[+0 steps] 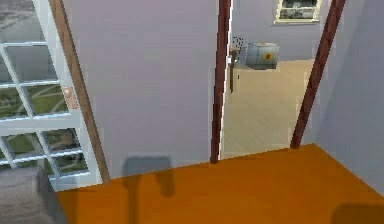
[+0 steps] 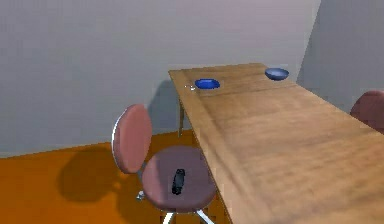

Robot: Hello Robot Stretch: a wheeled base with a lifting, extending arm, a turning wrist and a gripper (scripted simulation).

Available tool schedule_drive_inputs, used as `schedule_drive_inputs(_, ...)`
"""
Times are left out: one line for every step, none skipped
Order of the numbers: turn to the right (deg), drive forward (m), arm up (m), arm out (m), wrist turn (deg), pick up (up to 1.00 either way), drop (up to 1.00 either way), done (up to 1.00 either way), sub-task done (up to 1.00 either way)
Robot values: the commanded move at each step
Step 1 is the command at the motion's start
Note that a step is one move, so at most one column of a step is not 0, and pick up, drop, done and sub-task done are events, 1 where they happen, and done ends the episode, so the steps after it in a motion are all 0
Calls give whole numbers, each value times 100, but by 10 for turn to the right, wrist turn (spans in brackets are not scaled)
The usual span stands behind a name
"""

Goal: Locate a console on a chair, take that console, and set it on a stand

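A small dark oblong thing, by its shape and colour most likely the console (image 2: 179, 181), lay near the middle of the chair's (image 2: 176, 178) mauve seat, clear of the round backrest, which stood at the seat's far side from the table. The chair was drawn up just beside the near long edge of a wooden table (image 2: 280, 140). Two blue bowls (image 2: 207, 84) sat towards the table's far end, one by the near corner and the other by the far edge. A second chair (image 2: 372, 108) stood at the opposite long edge. Ahead of the robot, the orange floor (image 1: 240, 185) ran to an open doorway (image 1: 265, 80) in a dark red-brown frame. A pale room lay beyond it, where a grey-blue boxy thing (image 1: 262, 55) stood; whether that was a stand could not be told. A white glazed door (image 1: 40, 90) stood to the forward view's left. The state of the claw could not be told. The console would probably be light and stiff, a hard smooth shell that could slip under a shallow grip. It would be best taken across its narrow middle rather than by an end. The padded seat might give under a downward push, and a chair on a pedestal base could swivel if nudged.
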Motion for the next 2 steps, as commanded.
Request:
schedule_drive_inputs(0, 0, 2, 0, 0, 0, 0, 0, 0)
schedule_drive_inputs(0, 0, 0, 44, 0, 0, 0, 0, 0)
